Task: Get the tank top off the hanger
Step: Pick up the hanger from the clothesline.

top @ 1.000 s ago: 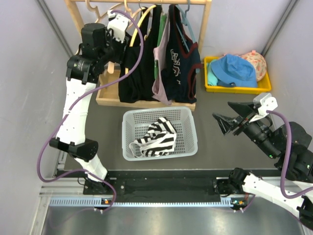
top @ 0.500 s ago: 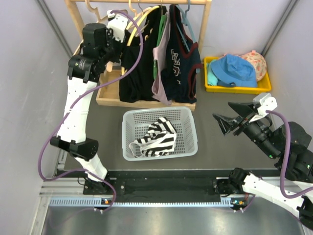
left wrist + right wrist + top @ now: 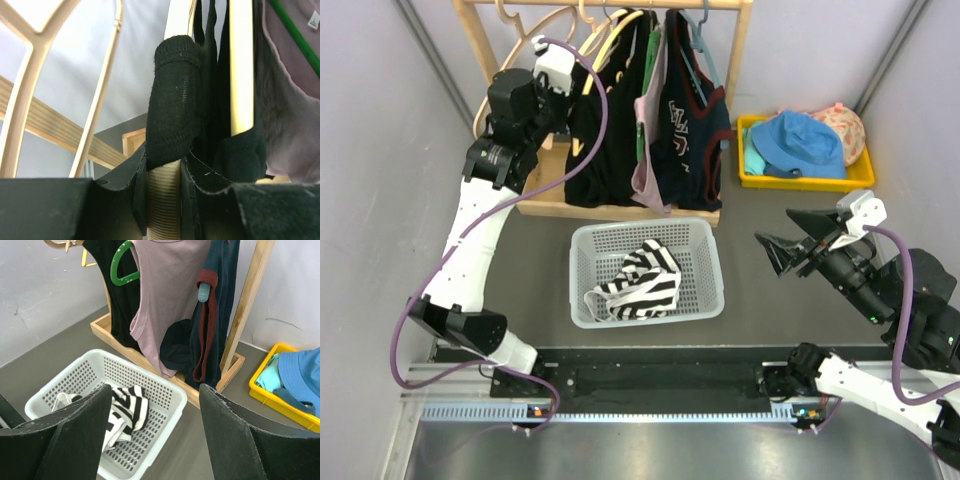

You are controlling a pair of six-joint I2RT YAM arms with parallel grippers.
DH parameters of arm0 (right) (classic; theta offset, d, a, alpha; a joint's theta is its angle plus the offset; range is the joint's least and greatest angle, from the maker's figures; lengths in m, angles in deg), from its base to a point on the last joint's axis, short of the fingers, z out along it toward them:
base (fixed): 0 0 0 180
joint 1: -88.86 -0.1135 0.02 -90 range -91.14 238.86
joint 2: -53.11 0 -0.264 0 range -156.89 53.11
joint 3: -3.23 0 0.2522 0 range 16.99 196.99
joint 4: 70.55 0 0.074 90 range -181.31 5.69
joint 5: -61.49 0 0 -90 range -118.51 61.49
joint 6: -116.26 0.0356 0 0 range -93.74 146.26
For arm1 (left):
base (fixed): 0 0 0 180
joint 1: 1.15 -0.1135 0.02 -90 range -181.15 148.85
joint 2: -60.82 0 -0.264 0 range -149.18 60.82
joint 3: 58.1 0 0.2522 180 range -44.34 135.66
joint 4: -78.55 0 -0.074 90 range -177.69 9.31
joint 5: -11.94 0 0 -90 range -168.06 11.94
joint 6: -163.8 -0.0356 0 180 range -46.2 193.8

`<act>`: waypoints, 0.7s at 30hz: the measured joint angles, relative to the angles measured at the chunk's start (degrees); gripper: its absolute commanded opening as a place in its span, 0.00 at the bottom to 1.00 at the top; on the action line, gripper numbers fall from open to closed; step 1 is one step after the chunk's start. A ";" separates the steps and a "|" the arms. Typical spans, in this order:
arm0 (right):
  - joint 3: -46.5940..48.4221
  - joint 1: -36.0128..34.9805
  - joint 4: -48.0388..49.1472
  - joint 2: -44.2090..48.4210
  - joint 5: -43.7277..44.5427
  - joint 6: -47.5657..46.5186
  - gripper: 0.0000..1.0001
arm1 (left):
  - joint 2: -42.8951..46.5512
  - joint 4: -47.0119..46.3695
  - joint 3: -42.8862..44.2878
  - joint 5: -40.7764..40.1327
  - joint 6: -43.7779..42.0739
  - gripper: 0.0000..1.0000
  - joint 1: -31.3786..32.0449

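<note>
The black tank top [image 3: 600, 130] hangs at the left of the wooden rack on a cream hanger [image 3: 607, 38]. My left gripper [image 3: 566, 92] is up at its left shoulder. In the left wrist view this gripper [image 3: 164, 200] is shut on the ribbed cream end of the hanger [image 3: 164, 197]. The tank top's black strap [image 3: 175, 100] is draped over the hanger arm just above the jaws. My right gripper [image 3: 782, 250] hovers at the right, open and empty. In its own view it [image 3: 155, 390] faces the basket and the rack.
A white basket [image 3: 705, 262] holding a striped garment [image 3: 638, 285] sits in front of the rack's wooden base [image 3: 620, 211]. A pink top [image 3: 650, 120] and a navy top [image 3: 692, 120] hang beside the black one. At the right, a yellow tray [image 3: 860, 181] holds hats [image 3: 805, 140].
The left jaws have shut on the hanger's end, and the left arm has shifted slightly back from the rack. The right arm has not moved.
</note>
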 measured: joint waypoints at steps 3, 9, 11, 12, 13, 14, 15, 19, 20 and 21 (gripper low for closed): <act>0.00 0.00 0.00 0.00 0.00 0.00 0.70 | 0.92 -2.51 -2.10 -1.18 0.00 0.00 0.07; -0.09 0.00 0.00 0.02 0.00 0.02 0.70 | 0.94 -4.59 -2.32 -2.16 0.00 0.00 0.07; -0.31 0.00 0.07 0.02 0.00 0.02 0.70 | 0.94 -5.18 -2.27 -2.23 -0.02 0.00 0.07; -0.52 0.00 0.02 0.09 0.00 0.02 0.70 | 0.94 -5.33 -2.19 -2.23 -0.04 0.00 0.07; -0.79 0.00 0.07 0.07 0.00 0.02 0.70 | 0.94 -5.49 -2.05 -2.23 -0.04 0.00 0.07; -0.96 0.00 -0.09 0.07 -0.02 0.02 0.70 | 0.94 -5.86 -1.84 -2.23 -0.04 0.00 0.04; -1.18 0.00 -0.02 0.07 -0.02 0.02 0.70 | 0.92 -6.23 -1.73 -2.23 -0.04 0.00 0.04; -1.22 0.00 -0.15 0.09 -0.02 0.02 0.70 | 0.92 -7.32 -1.38 -2.32 -0.04 0.00 0.07; -1.22 0.00 -0.15 0.09 -0.02 0.02 0.70 | 0.90 -7.43 -1.38 -2.43 -0.04 0.00 0.07; -1.22 0.00 -0.17 0.09 0.00 0.02 0.70 | 0.87 -7.48 -1.38 -2.47 -0.04 0.00 0.07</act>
